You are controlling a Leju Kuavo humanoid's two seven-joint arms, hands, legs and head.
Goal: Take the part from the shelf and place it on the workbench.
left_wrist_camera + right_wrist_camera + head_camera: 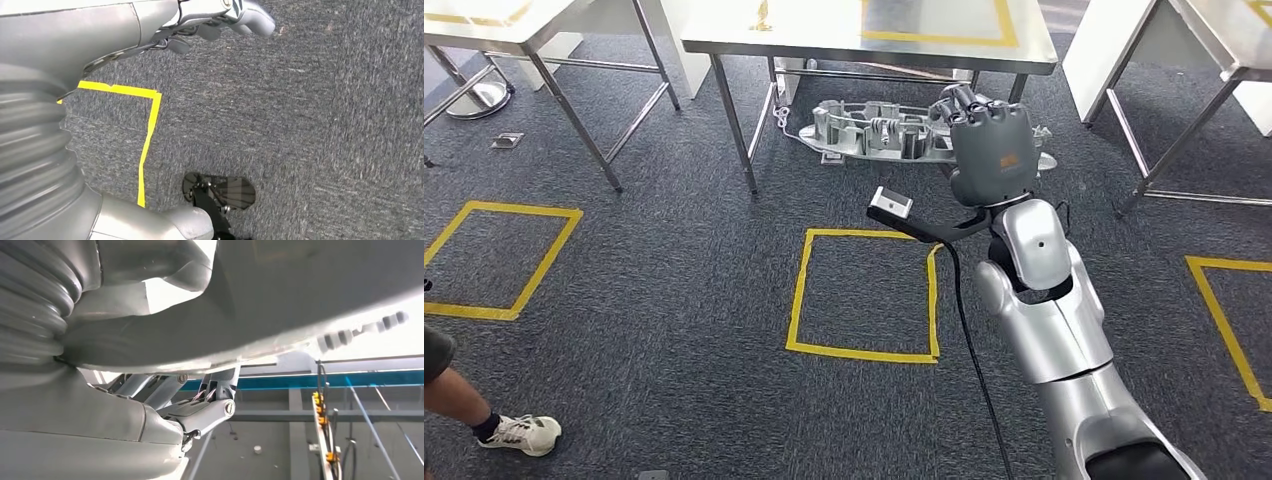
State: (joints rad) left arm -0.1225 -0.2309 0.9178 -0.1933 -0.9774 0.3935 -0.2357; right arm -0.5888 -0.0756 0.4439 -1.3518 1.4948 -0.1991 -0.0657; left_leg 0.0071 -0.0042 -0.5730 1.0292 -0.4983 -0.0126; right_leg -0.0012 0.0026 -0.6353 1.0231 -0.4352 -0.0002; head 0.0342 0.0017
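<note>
Right hand (992,140): raised in front of the body in the head view, its back toward the camera, fingers closed over the near edge of the part; in the right wrist view the hand (165,405) lies under a broad grey surface that it presses against.
Part (879,132): a long grey metal casting with ribs and pockets, held level in the air; it reaches from the right hand out toward the robot's left, in front of the workbench legs, with a smaller end showing just past the hand on the other side.
Workbench (824,40): steel-topped table beyond the hand, marked with yellow tape; the part is lower than its top and not resting on it.
Left hand (210,25): hangs over the carpet, fingers open and nearly straight with nothing between them.
Floor square (864,292): yellow tape outline on the grey carpet, below and nearer than the right hand.
Person's shoe (524,434): white, far off to the left of both hands.
</note>
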